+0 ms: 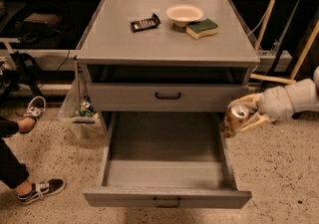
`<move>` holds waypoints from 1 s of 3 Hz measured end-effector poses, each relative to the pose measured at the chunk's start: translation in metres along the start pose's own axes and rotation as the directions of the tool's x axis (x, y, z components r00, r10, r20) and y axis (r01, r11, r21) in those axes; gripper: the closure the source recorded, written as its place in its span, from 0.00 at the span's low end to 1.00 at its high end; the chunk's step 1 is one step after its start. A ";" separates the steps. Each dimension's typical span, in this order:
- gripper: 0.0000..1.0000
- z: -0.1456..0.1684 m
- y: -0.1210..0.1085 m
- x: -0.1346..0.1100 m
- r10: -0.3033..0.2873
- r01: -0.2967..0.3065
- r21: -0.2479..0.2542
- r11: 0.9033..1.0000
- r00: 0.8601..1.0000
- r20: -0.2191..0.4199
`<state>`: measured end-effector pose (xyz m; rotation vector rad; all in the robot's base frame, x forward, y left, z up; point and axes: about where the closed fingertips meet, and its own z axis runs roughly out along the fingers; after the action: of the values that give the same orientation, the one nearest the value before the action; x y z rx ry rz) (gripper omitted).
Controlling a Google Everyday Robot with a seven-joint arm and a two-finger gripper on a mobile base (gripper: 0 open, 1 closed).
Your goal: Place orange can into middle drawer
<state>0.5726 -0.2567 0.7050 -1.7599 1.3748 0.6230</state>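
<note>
I am in the carrying step. My end effector (pixel 233 120) is pinching the orange can (pixel 236 117), one pale finger over it and one under it. The can's silver top shows and it leans a little. The can is in the air just outside the right wall of the middle drawer (pixel 164 170), near that wall's back end and a little above its top edge. It is not over the drawer's floor yet, and as far as I can tell it does not touch the wall.

The middle drawer is pulled well out. Its grey floor is bare and its black handle (pixel 167 202) faces front, so I judge that opening is done and only the placing is left. Directly above the middle drawer's back is the upper drawer (pixel 167 96), which is closed. Above that is the counter (pixel 149 44), which carries a bowl (pixel 184 14), a sponge (pixel 202 28) and a small black object (pixel 144 22). All of these are well above the middle drawer and play no part in this step.

The next move, as I judge it, is sideways to the left, to bring the can over the right wall and above the open floor. Then I lower it and spread the fingers only once it is low inside. The tight spots are the right wall, which the lower finger could clip if I go down too soon, and the closed front above the drawer's back. I would therefore aim for the middle of the floor. Because the can is leaning, I would level it before release so that it stands rather than rolls.
</note>
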 end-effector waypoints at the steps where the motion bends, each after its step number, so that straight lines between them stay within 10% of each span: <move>1: 1.00 0.040 0.022 0.073 0.047 -0.046 0.048 0.998 0.999 -0.004; 3: 1.00 0.064 0.028 0.094 0.090 -0.091 0.008 0.996 0.993 0.081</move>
<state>0.5794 -0.2590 0.5877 -1.6525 1.4054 0.7253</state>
